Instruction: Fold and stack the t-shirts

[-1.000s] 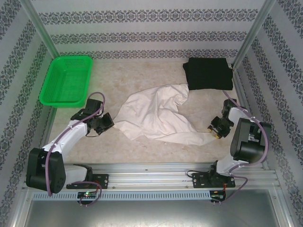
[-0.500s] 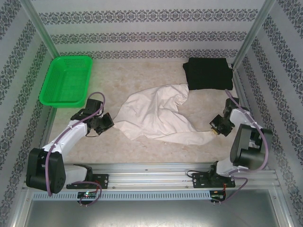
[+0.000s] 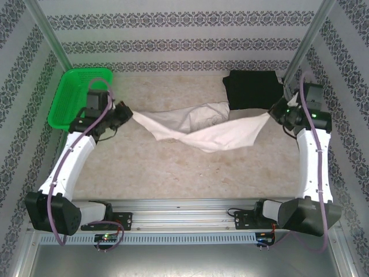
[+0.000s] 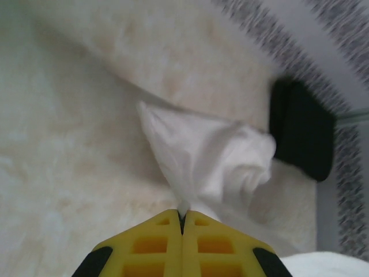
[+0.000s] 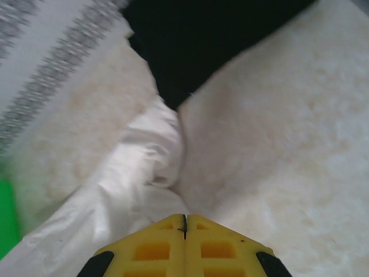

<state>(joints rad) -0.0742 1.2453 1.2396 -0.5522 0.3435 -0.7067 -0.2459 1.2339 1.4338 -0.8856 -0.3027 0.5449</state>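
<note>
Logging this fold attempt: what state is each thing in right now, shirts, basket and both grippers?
white t-shirt, unfolded, stretched between both grippers, twisted mid-span
black t-shirt, folded, lying at the far right corner
green basket, upright, far left
left gripper, fingers shut on the white t-shirt
right gripper, fingers shut on the white t-shirt

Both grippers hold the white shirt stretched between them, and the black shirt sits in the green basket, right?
No: the black shirt lies on the table at far right, not in the basket, per the top view. Left gripper and right gripper do hold the white shirt.
</note>
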